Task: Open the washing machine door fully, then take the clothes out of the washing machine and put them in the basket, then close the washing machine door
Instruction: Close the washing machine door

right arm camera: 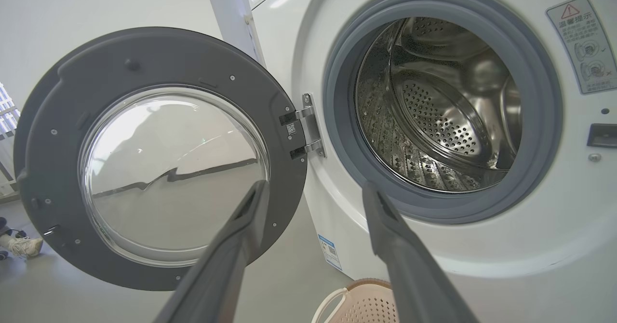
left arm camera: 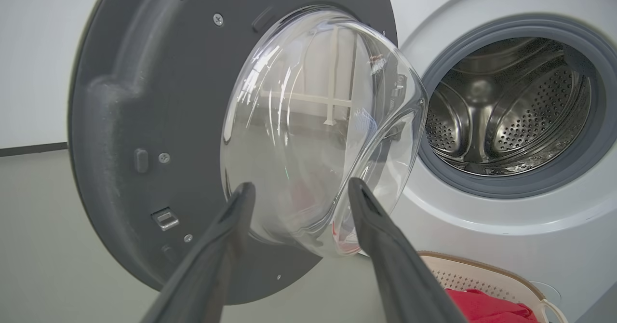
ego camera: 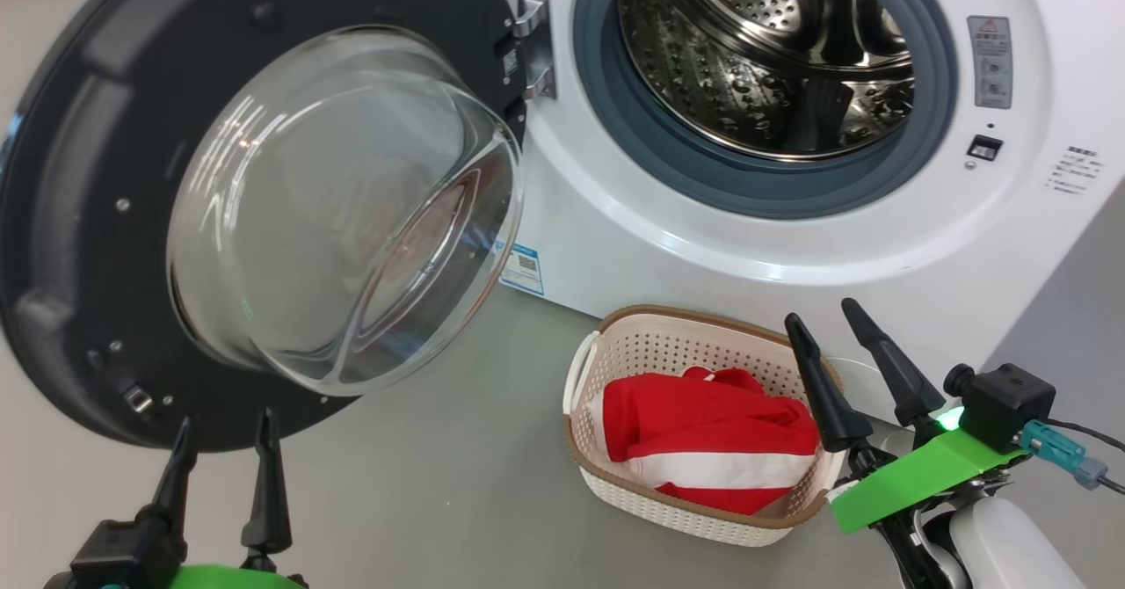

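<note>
1. Red cloth with a broad white stripe: the clothes (ego camera: 703, 435) lie bunched in the basket (ego camera: 677, 505), lower centre of my head view.
2. Cream perforated plastic, brown woven-look rim, white side handle: that basket stands on the grey floor (ego camera: 439, 483), just in front of the washing machine (ego camera: 668, 255).
3. Swung wide, the washing machine door (ego camera: 79, 220) takes the upper left. Its dark inner face is towards me, and the clear glass bowl (ego camera: 352, 211) bulges out of its centre.
4. Upper centre, the drum (ego camera: 765, 53) shows perforated steel walls, ringed by a grey gasket (ego camera: 615, 132).
5. My left gripper (ego camera: 225, 418) sits lower left, just below the door's rim. Its fingers are spread wide with nothing between them.
6. My right gripper (ego camera: 822, 311) is lower right, beside the basket. Its fingers are likewise well apart and hold nothing.
</note>
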### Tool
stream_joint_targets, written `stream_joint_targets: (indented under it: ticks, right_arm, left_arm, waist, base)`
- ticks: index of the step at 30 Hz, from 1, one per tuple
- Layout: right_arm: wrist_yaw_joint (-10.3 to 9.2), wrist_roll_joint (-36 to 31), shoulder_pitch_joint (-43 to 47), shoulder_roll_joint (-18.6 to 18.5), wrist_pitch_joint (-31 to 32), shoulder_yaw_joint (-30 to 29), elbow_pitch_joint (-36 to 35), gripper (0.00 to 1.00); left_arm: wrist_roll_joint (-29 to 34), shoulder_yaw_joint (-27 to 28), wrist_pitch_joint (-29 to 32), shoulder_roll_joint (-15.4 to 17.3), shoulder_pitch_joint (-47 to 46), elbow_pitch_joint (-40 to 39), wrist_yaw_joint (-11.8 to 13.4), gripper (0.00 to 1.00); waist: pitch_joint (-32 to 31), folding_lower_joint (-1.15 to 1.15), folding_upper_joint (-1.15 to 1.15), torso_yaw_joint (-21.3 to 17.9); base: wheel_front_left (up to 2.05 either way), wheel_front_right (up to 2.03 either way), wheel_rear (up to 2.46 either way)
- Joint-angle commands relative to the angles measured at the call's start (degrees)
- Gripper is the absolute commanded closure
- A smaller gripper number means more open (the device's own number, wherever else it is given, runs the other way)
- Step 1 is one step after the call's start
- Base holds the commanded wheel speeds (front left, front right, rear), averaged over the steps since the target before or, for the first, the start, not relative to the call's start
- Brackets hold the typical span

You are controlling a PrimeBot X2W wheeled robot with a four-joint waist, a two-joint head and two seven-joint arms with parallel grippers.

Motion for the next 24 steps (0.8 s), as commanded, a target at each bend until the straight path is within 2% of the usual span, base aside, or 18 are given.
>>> stream_joint_targets:
  ticks: [1, 24]
  right_arm:
    - [0.09, 0.6, 0.0, -0.5, -0.3, 1.5, -1.2, 0.0]
    - [0.09, 1.0, -0.8, -1.2, -0.3, 2.6, -0.7, 0.0]
  left_arm:
    - [-0.3, 2.4, -0.3, 0.9, -1.5, -1.5, 0.5, 0.0]
    - [-1.0, 3.4, -0.9, 1.4, -0.9, -2.3, 1.5, 0.0]
  waist:
    - [0.2, 0.0, 0.0, 0.7]
    - [1.0, 0.0, 0.0, 1.5]
  base:
    - [0.0, 0.0, 0.0]
    - [0.0, 0.0, 0.0]
